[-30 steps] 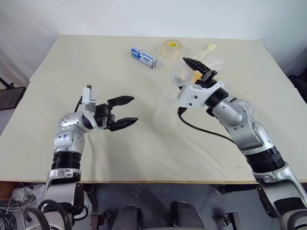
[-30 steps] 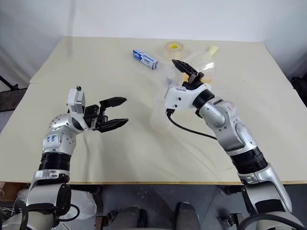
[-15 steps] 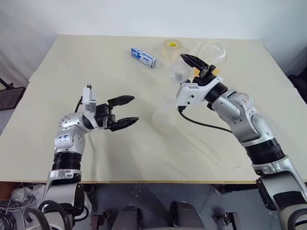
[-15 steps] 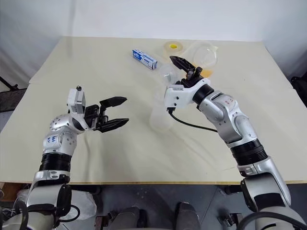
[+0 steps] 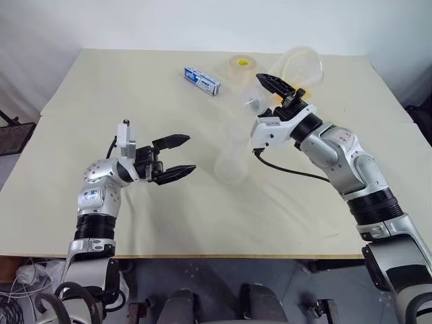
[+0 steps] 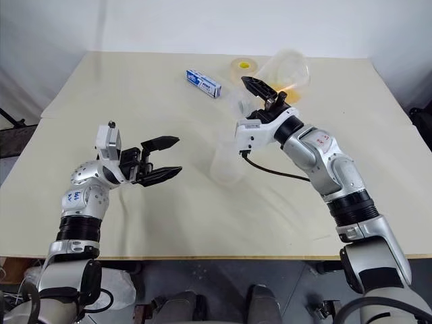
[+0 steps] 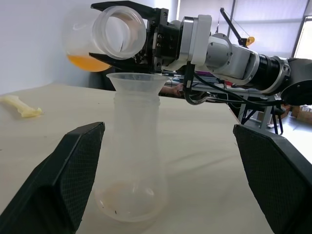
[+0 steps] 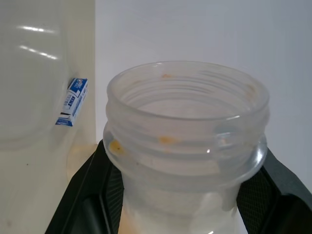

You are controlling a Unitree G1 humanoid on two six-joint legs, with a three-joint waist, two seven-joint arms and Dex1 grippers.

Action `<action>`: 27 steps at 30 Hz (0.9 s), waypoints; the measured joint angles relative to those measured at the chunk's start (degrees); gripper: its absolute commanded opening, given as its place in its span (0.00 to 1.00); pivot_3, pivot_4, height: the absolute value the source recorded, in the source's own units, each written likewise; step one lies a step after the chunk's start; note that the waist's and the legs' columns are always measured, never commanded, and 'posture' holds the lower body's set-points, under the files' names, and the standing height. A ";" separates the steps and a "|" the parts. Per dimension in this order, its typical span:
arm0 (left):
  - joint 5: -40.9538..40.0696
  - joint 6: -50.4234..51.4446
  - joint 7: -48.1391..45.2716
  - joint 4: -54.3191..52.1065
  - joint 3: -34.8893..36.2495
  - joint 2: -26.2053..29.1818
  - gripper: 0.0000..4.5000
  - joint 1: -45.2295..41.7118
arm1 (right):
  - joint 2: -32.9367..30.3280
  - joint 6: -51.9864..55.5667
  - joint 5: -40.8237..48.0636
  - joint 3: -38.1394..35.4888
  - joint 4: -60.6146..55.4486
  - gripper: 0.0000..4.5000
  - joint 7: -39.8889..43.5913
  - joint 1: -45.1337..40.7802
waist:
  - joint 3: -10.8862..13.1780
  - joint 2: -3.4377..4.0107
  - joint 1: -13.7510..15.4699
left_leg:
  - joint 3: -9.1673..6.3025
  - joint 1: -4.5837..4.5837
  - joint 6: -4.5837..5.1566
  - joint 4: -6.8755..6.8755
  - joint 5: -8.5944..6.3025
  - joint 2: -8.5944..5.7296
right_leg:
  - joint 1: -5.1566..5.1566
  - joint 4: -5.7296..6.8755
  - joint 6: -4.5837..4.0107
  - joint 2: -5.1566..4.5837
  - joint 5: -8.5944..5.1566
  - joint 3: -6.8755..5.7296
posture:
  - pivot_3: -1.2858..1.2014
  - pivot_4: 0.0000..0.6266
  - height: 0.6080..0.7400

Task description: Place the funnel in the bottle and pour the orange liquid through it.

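- Funnel (image 7: 134, 80) is sitting in the bottle (image 7: 132, 161), which is standing mid-table (image 5: 101, 88).
- Right gripper (image 5: 278, 86) is clamping a flask (image 7: 105, 36) by its neck, tipped above the funnel; orange liquid (image 7: 85, 61) is pooling in its belly.
- Left gripper (image 5: 174, 156) is waiting wide, empty, beside the bottle.
- Pouring well likely means centring the flask mouth over the funnel and tilting slowly.

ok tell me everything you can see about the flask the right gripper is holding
The flask is clear plastic, conical, with a wide threaded neck smeared with orange drops. The right gripper is shut on its neck and holds it in the air, tipped towards level, mouth just above the funnel in the bottle. The orange liquid pools in its lower side; none is spilling.
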 measured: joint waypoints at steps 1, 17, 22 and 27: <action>0.00 -0.01 0.03 0.00 0.01 0.00 1.00 0.00 | -0.03 -0.34 -0.36 0.00 0.39 0.56 -0.25 -0.10 | 0.00 0.00 0.00 | 0.00 0.00 0.00 0.00 0.00 0.00 | 0.00 0.00 0.00 0.00 0.00 0.00 | 0.52 0.24 1.00; -1.69 -0.35 1.27 -2.27 0.57 -1.05 1.00 2.22 | -1.17 -4.92 -4.67 0.07 2.24 0.56 -2.11 -1.42 | 0.00 0.00 -0.02 | 0.00 -0.01 0.00 -0.01 0.00 0.10 | -0.01 0.00 0.00 0.00 0.00 0.02 | 0.52 0.24 1.00; -2.39 -0.64 1.52 -2.71 0.72 -1.65 1.00 2.68 | -1.44 -6.04 -5.99 0.15 2.24 0.56 -3.05 -1.42 | 0.00 0.00 -0.07 | 0.01 0.00 0.00 -0.01 0.00 0.09 | -0.01 0.00 0.00 0.00 0.00 0.01 | 0.52 0.24 1.00; -3.36 -0.99 1.58 -2.81 0.77 -1.97 1.00 2.69 | -1.49 -6.99 -7.22 0.23 2.24 0.56 -3.67 -1.52 | 0.00 0.00 -0.04 | 0.01 -0.01 0.00 -0.01 0.00 0.09 | -0.01 0.00 0.00 0.00 0.00 0.02 | 0.52 0.24 1.00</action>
